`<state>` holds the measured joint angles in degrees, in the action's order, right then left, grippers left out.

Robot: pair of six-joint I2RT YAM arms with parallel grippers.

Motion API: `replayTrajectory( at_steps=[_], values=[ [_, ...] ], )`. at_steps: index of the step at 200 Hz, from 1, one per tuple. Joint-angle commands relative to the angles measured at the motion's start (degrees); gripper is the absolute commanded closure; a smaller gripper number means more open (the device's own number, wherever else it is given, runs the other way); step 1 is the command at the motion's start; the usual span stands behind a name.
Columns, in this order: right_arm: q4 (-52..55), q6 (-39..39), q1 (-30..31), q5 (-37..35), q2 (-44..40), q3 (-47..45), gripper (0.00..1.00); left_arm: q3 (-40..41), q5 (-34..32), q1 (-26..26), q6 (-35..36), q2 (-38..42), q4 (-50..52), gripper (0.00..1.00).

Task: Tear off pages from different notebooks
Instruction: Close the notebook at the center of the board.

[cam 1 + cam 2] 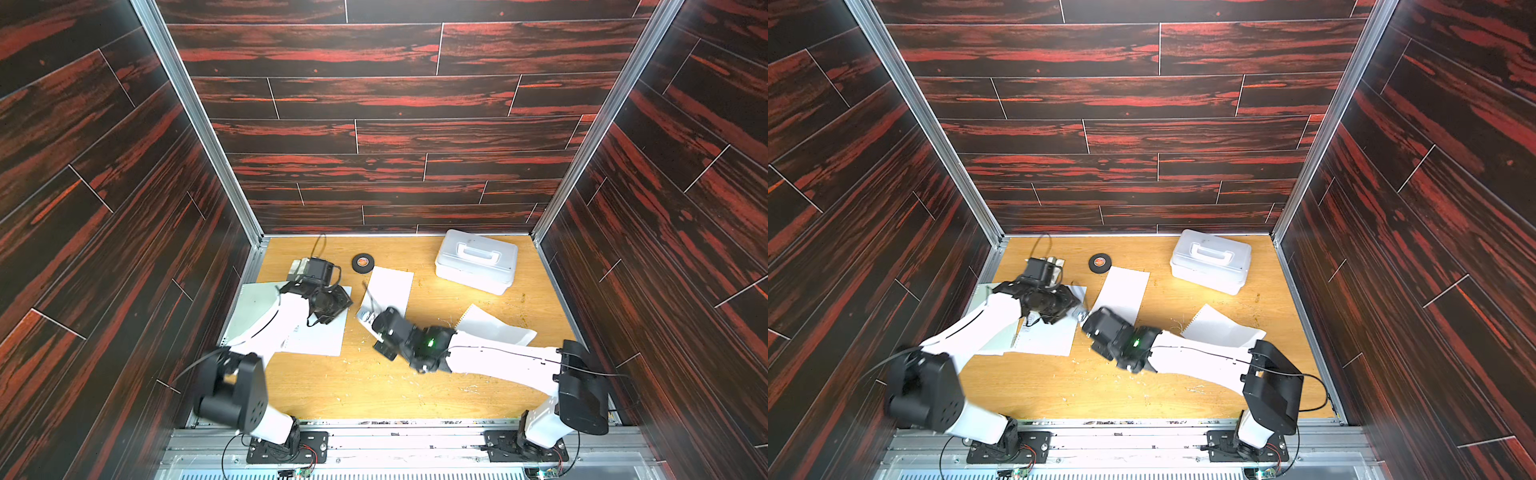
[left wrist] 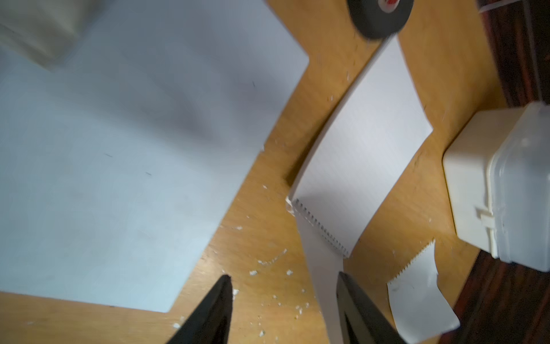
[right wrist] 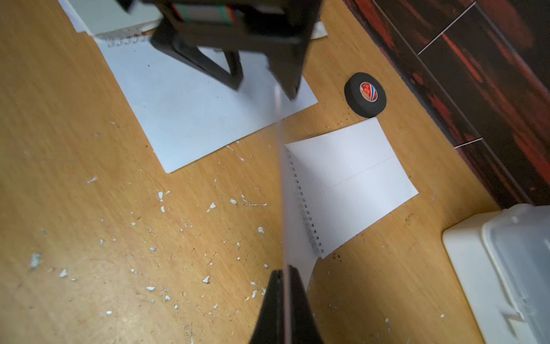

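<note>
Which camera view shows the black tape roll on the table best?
The right wrist view: the tape roll is whole, sharp and close, its red label visible. In the left wrist view the roll is blurred and cut by the picture's edge. In both top views the roll is whole but small.

Left arm and right arm had white shells, black joint housings, thin black cables. Green light glowed on right wrist. Jaws were black, tapered. Base plates black, screwed.
</note>
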<state>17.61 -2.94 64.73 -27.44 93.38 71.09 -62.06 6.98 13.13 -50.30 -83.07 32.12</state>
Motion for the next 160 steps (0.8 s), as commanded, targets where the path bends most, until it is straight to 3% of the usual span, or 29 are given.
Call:
replayTrajectory(
  at_steps=[1, 45, 95, 125, 160],
  values=[
    [2.8, 6.3, -5.1, 12.9, -1.2, 3.4, 1.00, 4.6, -17.9, -0.3, 0.3, 6.8, -0.2, 0.40],
    [3.0, 14.9, -17.5, 36.4, 3.2, 10.2, 1.00, 3.8, -22.3, -0.2, 5.1, 8.8, 2.1, 0.40],
    [1.9, 27.5, -30.8, 56.4, 19.0, 20.8, 0.99, 4.1, -19.7, -0.4, 5.8, 7.6, 1.9, 0.40],
    [2.6, 30.3, -33.9, 55.0, 25.5, 24.2, 0.98, 4.7, -17.8, -0.5, 6.7, 7.7, 1.7, 0.40],
    [1.0, 34.2, -37.4, 50.9, 27.5, 21.9, 0.97, 5.9, -16.3, -0.5, 6.8, 9.2, 1.4, 0.40]
  ],
)
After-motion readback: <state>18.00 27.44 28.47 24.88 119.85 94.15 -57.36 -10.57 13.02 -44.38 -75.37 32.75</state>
